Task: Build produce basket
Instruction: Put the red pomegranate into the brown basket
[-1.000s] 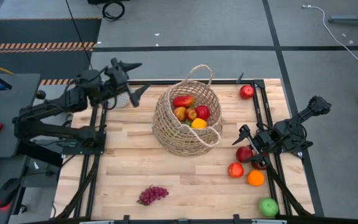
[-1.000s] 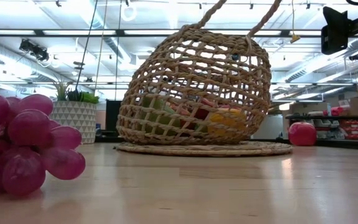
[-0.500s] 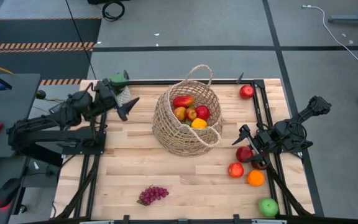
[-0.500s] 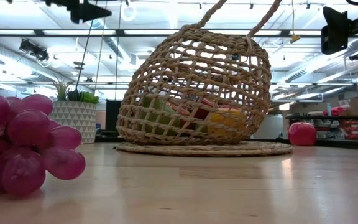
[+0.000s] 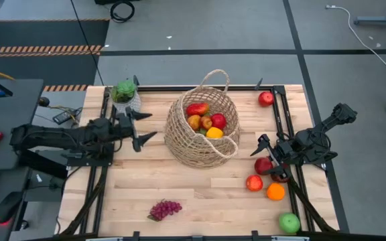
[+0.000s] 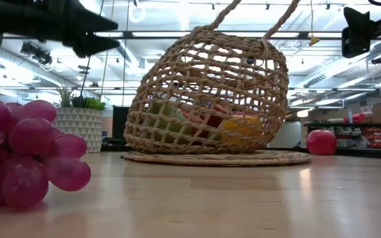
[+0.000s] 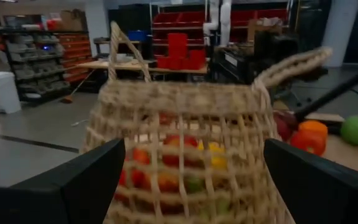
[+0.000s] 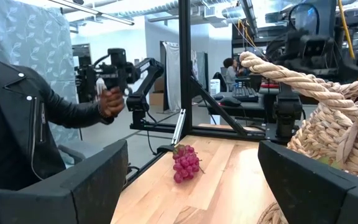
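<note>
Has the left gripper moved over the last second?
Yes. In the high view the left gripper has swung from beside the plant pot toward the near edge, now open, level with the basket.

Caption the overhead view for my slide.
Round tan wicker basket holds fruit; open left gripper beside it, purple grape bunch waiting.

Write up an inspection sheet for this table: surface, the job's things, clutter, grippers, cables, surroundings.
Surface: light wood table, dark frame rails.
Job's things: wicker basket mid-table, holding several fruits; grape bunch at the near edge; red apple at the far right corner; three red fruits, orange and green apple clustered near right.
Clutter: potted plant at the far left corner.
Grippers: left gripper open, empty, just left of the basket; right gripper open, empty, above the right cluster.
Cables: white cable on the floor beyond.
Surroundings: person in a dark jacket, shelving, workbenches.
</note>
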Controlling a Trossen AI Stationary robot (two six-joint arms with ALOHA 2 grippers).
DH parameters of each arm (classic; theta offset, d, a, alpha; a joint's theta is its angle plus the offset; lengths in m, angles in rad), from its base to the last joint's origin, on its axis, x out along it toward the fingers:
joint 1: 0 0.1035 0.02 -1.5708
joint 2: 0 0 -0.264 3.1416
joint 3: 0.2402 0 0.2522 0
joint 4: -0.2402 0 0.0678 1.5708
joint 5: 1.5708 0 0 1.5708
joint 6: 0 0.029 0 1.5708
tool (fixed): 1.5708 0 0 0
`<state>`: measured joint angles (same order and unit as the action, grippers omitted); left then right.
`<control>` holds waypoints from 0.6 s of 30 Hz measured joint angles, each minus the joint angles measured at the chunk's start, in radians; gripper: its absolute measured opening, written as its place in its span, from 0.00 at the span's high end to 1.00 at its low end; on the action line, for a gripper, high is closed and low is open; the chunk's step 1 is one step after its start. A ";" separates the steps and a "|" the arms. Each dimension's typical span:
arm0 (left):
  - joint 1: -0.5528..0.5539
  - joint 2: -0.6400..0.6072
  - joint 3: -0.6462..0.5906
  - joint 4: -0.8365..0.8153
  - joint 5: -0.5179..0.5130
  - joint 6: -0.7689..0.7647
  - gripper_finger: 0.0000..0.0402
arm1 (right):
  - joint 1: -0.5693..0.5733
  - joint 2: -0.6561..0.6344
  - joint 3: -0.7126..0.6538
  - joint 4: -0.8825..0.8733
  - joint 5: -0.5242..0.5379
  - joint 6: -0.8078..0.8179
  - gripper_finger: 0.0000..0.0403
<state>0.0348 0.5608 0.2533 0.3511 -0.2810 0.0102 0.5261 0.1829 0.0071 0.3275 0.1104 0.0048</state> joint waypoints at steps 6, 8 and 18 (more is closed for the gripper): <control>0.002 -0.032 -0.085 0.007 -0.002 -0.014 0.03 | 0.000 0.000 0.000 0.000 0.000 0.000 0.10; 0.009 -0.050 -0.096 0.010 -0.003 -0.025 0.03 | 0.000 0.000 0.000 0.000 0.000 0.000 0.10; 0.013 -0.092 -0.209 -0.013 -0.002 -0.060 0.03 | 0.000 0.000 0.000 0.000 0.000 0.000 0.10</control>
<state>0.0475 0.4686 0.0440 0.3382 -0.2834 -0.0497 0.5259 0.1829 0.0071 0.3275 0.1104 0.0048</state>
